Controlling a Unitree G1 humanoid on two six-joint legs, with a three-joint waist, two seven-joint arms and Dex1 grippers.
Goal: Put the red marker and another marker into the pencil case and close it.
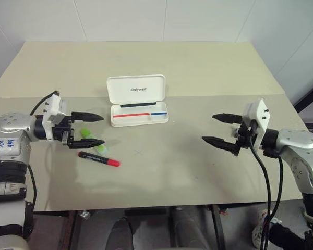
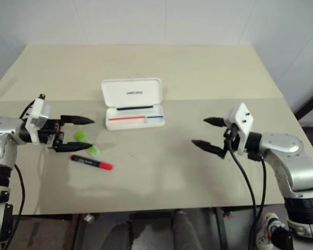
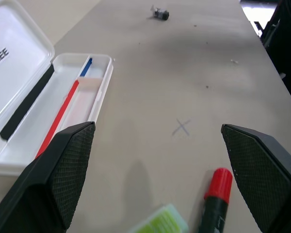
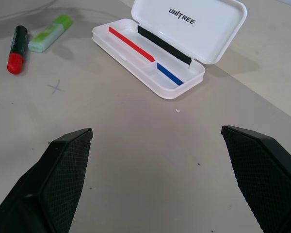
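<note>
The white pencil case (image 1: pixel 136 89) lies open at the table's middle, lid tipped back, red and blue stripes in its tray. Left of it and nearer me lies the red marker (image 1: pixel 99 159), black barrel with its red cap pointing right. The light-green marker (image 1: pixel 87 135) lies just behind it, partly hidden by my left gripper (image 1: pixel 102 129). That gripper hovers open over the green marker, fingers pointing right. My right gripper (image 1: pixel 208 127) hangs open over bare table at the right, fingers pointing left toward the case (image 4: pixel 160 73), holding nothing. Its wrist view shows both markers (image 4: pixel 17 48) left of the case.
A seam crosses the beige table (image 1: pixel 198 172) behind the case. A faint pencilled cross (image 1: pixel 139 152) marks the surface in front of the case. A small dark object (image 3: pixel 160 13) lies far along the table. A black cable (image 1: pixel 266 198) hangs from my right arm past the front edge.
</note>
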